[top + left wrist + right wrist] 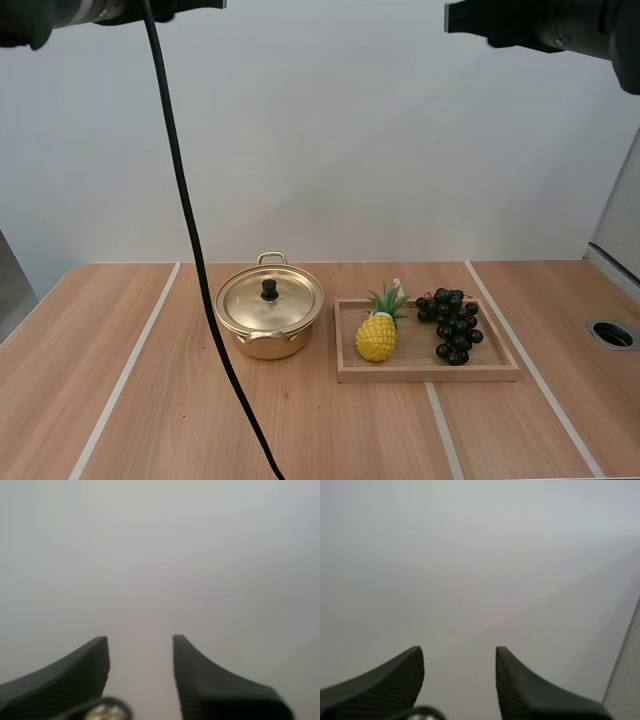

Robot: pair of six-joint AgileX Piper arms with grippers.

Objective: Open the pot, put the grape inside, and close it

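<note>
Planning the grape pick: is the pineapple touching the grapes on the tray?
Apart. The high view shows bare tray wood between the pineapple and the grapes.

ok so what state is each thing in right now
pot, closed
lid, seated on the pot
grapes, lying in the tray, end far from the pot
pineapple, in the tray, end nearer the pot
left gripper, open, empty
right gripper, open, empty

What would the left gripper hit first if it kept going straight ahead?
Probably just the pale wall: the left gripper, open, points at it with nothing between, though how far off it is remains unclear.
</note>
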